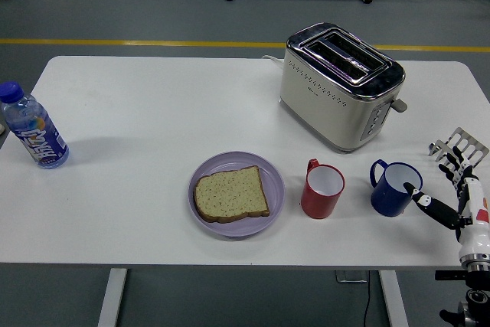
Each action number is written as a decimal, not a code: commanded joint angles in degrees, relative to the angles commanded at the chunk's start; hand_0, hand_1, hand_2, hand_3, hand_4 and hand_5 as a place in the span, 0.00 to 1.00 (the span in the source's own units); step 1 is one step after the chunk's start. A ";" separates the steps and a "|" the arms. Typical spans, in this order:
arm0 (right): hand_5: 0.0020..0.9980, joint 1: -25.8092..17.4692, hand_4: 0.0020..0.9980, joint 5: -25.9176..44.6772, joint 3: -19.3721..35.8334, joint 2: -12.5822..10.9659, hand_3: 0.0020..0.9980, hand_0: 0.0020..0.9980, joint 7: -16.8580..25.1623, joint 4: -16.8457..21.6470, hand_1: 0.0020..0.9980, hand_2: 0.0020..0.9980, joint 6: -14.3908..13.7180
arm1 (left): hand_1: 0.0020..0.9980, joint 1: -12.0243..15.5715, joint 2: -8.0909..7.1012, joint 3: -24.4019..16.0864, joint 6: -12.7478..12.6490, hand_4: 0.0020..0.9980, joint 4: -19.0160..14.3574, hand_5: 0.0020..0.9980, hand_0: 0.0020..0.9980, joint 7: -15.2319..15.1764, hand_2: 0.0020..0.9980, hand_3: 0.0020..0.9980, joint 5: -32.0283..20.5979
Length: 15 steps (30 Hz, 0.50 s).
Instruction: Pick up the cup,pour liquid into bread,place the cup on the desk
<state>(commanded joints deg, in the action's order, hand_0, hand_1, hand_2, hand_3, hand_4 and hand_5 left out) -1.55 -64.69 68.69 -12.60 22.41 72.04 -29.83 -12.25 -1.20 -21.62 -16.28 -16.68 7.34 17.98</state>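
Right hand (452, 189) at lower right, fingers spread, holding nothing, thumb tip at blue cup (395, 188) rim. Red cup (322, 190) beside it. Bread (230, 194) on purple plate (272, 178), lower centre.

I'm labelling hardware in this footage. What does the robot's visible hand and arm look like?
Only the right hand shows, at the lower right edge: slim black fingers with white segments near the tips, and a white wrist section with a small red mark. Dark joint hardware sits below it. No left arm is visible.

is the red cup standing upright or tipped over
Upright. The red cup rests on its base on the table, round mouth facing up.
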 joint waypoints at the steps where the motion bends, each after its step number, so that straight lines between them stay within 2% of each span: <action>1: 0.12 -0.01 1.00 0.03 -0.14 0.02 0.99 0.95 0.08 0.09 0.86 0.95 -0.07 | 0.68 -0.01 0.00 0.00 0.00 0.26 0.00 1.00 0.68 0.00 0.69 0.54 0.02; 9: 0.12 0.06 1.00 0.82 -2.35 0.20 0.99 0.95 1.37 -0.40 0.86 0.95 -1.24 | 0.68 0.03 0.08 -0.07 -0.01 0.25 -0.01 1.00 0.68 0.03 0.69 0.54 0.08; 15: 0.11 0.87 1.00 2.83 -3.52 0.96 0.99 0.95 3.97 -3.09 0.86 0.95 -4.06 | 0.68 0.00 0.17 -0.16 0.02 0.25 0.00 1.00 0.68 0.09 0.69 0.54 0.16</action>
<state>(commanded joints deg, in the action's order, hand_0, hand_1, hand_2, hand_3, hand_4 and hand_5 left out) -0.69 -61.86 65.17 -11.65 26.38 68.95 -33.89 -12.24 -1.03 -21.78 -16.26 -16.69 7.43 18.14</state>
